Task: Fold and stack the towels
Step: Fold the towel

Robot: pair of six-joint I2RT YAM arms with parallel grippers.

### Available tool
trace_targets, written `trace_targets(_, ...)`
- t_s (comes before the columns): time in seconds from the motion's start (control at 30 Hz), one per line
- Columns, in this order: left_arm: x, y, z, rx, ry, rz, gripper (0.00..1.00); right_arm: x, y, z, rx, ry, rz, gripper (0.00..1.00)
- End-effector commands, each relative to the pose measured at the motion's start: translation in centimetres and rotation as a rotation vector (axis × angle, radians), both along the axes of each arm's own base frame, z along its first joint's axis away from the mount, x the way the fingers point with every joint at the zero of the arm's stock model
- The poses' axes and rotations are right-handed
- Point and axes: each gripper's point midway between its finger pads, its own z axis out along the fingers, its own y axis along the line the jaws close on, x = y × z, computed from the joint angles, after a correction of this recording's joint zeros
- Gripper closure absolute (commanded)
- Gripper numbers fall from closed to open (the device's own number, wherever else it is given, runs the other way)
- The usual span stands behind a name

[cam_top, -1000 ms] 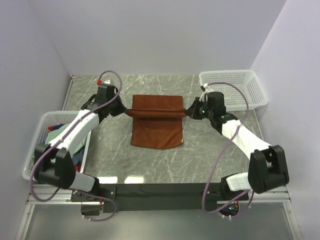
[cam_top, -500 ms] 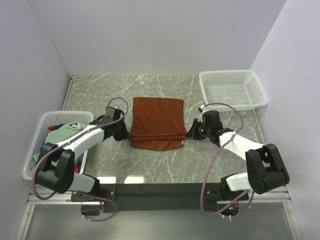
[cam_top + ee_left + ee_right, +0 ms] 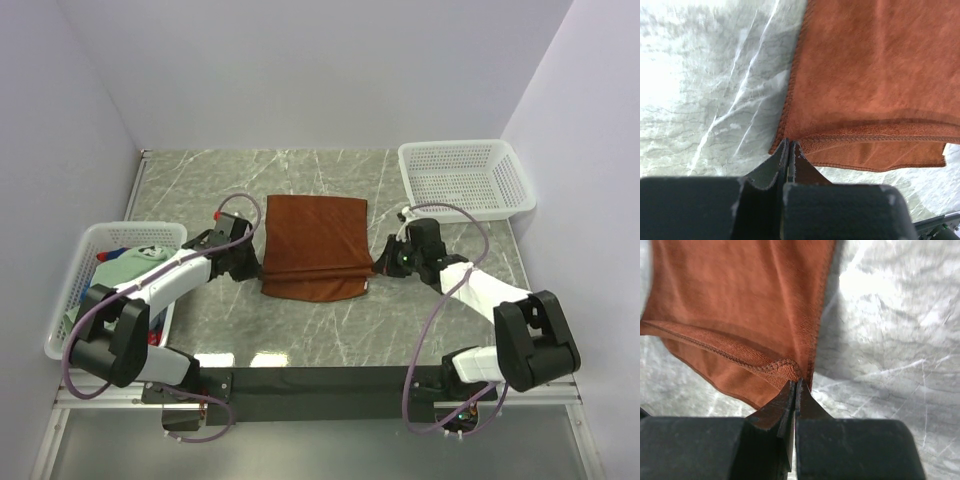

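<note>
**Status:** 1st fold approx. complete. Brown towel (image 3: 315, 245) lies flat at centre of surface (image 3: 330, 335), far half doubled over toward near edge. Top layer's hem stops just short of bottom hem.

**Jaws:** left jaws and right jaws both closed, each pinching a corner of the top layer, at L and R sides of the towel resp.

**Remaining (est.):** release, 2nd fold, set down as stack base. Other towels (image 3: 128, 268) sit unfolded in left basket (image 3: 66, 296). No stack seen in right basket (image 3: 470, 212).
</note>
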Motion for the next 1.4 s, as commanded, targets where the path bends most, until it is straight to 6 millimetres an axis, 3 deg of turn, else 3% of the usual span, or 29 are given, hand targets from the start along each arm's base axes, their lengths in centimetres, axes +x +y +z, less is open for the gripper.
trace_targets(0.0,2.0,-0.2,3.9,0.006,-0.103,0.0,0.99,1.9,0.4,4.7,0.01,-0.132,0.002,1.0)
trace_targets(0.23,4.4,0.3,8.0,0.038,-0.206,0.019,0.99,3.4,0.7,9.1,0.029,-0.229,0.003,1.0)
trace_targets(0.37,7.7,0.0,9.1,0.074,-0.243,0.02,0.99,6.6,0.8,10.9,-0.013,-0.28,-0.01,1.0)
trace_targets(0.4,8.8,0.3,9.5,0.087,-0.255,0.026,1.0,8.2,1.0,12.9,-0.007,-0.327,-0.013,1.0)
trace_targets(0.43,10.6,0.0,11.5,0.077,-0.299,0.032,1.0,9.2,1.2,13.6,-0.011,-0.345,-0.016,1.0)
trace_targets(0.5,13.2,0.5,10.9,0.114,-0.285,0.039,1.0,11.7,1.2,13.5,-0.043,-0.352,-0.025,1.0)
trace_targets(0.53,15.6,0.2,13.6,0.103,-0.346,0.048,1.0,13.7,1.3,16.0,-0.039,-0.407,-0.038,1.0)
trace_targets(0.57,17.1,0.2,12.0,0.134,-0.314,0.036,1.0,15.4,1.5,15.1,-0.06,-0.4,-0.039,1.0)
trace_targets(0.6,18.7,0.7,12.4,0.144,-0.327,0.05,0.99,17.6,1.6,17.9,-0.062,-0.467,-0.067,1.0)
trace_targets(0.63,21.3,0.4,15.6,0.128,-0.403,0.063,0.99,19.5,1.7,16.6,-0.082,-0.451,-0.074,1.0)
trace_targets(0.67,23.2,0.4,13.7,0.154,-0.373,0.06,0.99,21.1,1.6,17.1,-0.095,-0.472,-0.087,1.0)
trace_targets(0.7,25.8,0.5,16.9,0.138,-0.454,0.086,0.99,23.2,1.6,19.8,-0.093,-0.538,-0.117,1.0)
trace_targets(0.73,27.3,0.5,17.3,0.137,-0.475,0.095,0.99,24.6,1.7,20.3,-0.095,-0.557,-0.13,1.0)
trace_targets(0.77,29.1,0.5,15.2,0.149,-0.454,0.097,0.97,26.4,1.9,18.9,-0.104,-0.551,-0.138,1.0)
trace_targets(0.8,31.1,0.7,17.9,0.125,-0.531,0.118,0.94,28.1,1.9,21.3,-0.101,-0.611,-0.167,1.0)
trace_targets(0.83,32.1,0.5,17.9,0.114,-0.551,0.116,0.91,29.6,2.2,19.7,-0.113,-0.592,-0.175,0.96)
trace_targets(0.93,34.4,0.2,17.6,0.091,-0.634,0.118,0.67,31.6,1.9,21.6,-0.124,-0.629,-0.223,0.6)
trace_targets(0.97,34.4,0.3,18.9,0.083,-0.681,0.113,0.45,31.9,1.8,21.5,-0.131,-0.633,-0.231,0.51)
trace_targets(1.03,33.9,0.3,18.0,0.079,-0.698,0.109,0.31,31.4,1.6,21.5,-0.143,-0.631,-0.229,0.3)
trace_targets(1.07,33.0,0.4,19.5,0.06,-0.716,0.114,0.24,30.5,1.4,22.4,-0.152,-0.641,-0.22,0.25)
trace_targets(1.1,32.0,0.6,18.1,0.066,-0.68,0.113,0.22,29.4,1.5,21.0,-0.17,-0.605,-0.204,0.21)
trace_targets(1.13,30.6,0.7,19.6,0.055,-0.684,0.111,0.22,28.0,1.5,22.3,-0.173,-0.614,-0.193,0.2)
trace_targets(1.17,29.6,0.8,19.7,0.04,-0.665,0.124,0.21,26.6,1.6,21.6,-0.183,-0.579,-0.173,0.2)
trace_targets(1.2,27.7,0.9,17.3,0.048,-0.594,0.126,0.22,24.8,1.6,18.8,-0.202,-0.512,-0.151,0.21)
trace_targets(1.23,26.4,1.0,16.8,0.043,-0.564,0.13,0.23,22.6,2.2,20.1,-0.187,-0.524,-0.13,0.22)
trace_targets(1.27,24.1,1.1,18.1,0.024,-0.553,0.142,0.23,20.9,2.5,19.0,-0.187,-0.486,-0.114,0.25)
trace_targets(1.3,21.5,0.7,15.1,0.042,-0.476,0.129,0.25,18.5,2.6,15.8,-0.209,-0.413,-0.086,0.28)
trace_targets(1.33,19.8,0.4,14.4,0.045,-0.449,0.121,0.27,16.2,3.6,16.6,-0.196,-0.421,-0.055,0.31)
trace_targets(1.37,17.6,0.0,15.4,0.033,-0.458,0.115,0.28,14.3,4.3,15.6,-0.201,-0.392,-0.028,0.34)
